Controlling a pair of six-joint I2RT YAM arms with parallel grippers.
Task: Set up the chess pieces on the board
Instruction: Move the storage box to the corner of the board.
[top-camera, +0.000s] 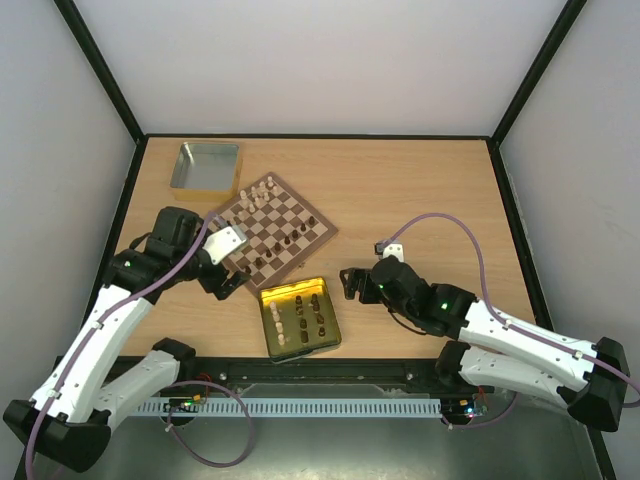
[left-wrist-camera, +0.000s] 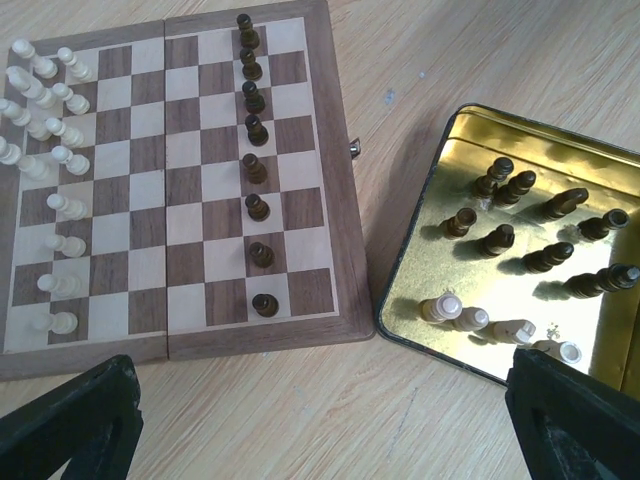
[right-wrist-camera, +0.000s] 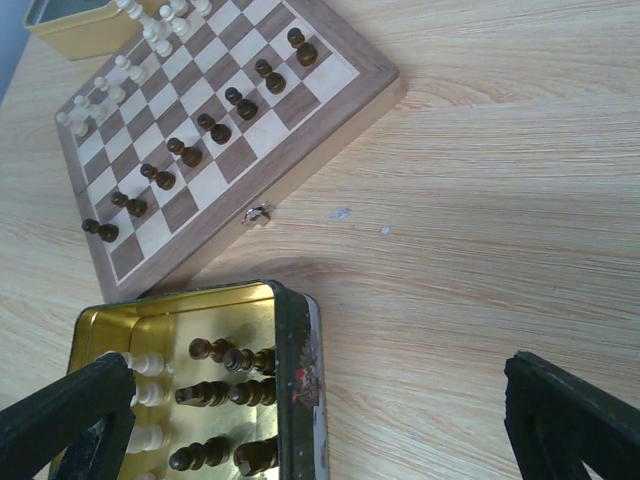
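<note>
Left gripper hovering over table, fingers spread wide, gripping nothing; right gripper likewise.

Yellow-gold rectangular metal tin lying just beside flat checked wooden chessboard, holding dark brown turned wooden pieces.

Likely best: descending over one dark piece, pinching it apart from its neighbours.

Dark pawns standing in one row; outer rank beside them waiting bare. Pale cream pieces crowding opposite edge.

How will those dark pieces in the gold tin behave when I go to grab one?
Likely light: the dark pieces are small turned wood. They seem to stand upright in the gold tin, so round bodies may topple if nudged. The glossy floor probably lets them slide.
</note>
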